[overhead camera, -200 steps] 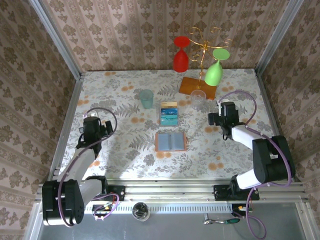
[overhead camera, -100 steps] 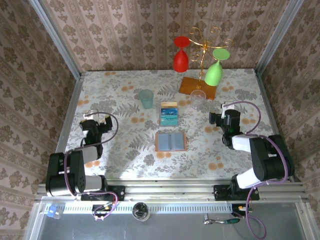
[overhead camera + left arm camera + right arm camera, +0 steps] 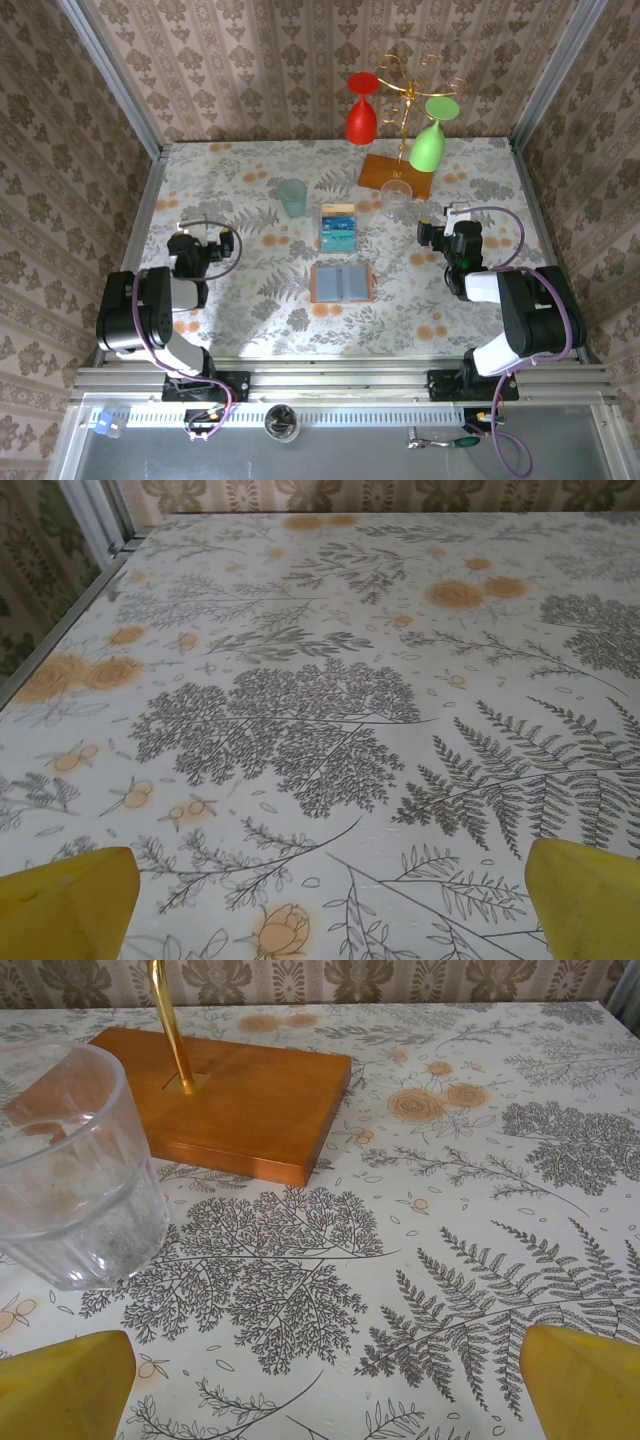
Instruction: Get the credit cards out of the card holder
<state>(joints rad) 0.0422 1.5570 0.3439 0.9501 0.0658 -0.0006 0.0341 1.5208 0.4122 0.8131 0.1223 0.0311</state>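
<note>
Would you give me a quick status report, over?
Left gripper, right gripper: jaws open, empty. Blue-teal plastic cards lie beyond the open tan bifold card holder. Clear glass tumbler just ahead of right gripper.

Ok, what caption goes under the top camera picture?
Left gripper and right gripper open, off to the sides; cards lie just beyond the open holder.

Glass (image 3: 78, 1165), rack base (image 3: 240, 1100) before right tool (image 3: 327, 1385)
</note>
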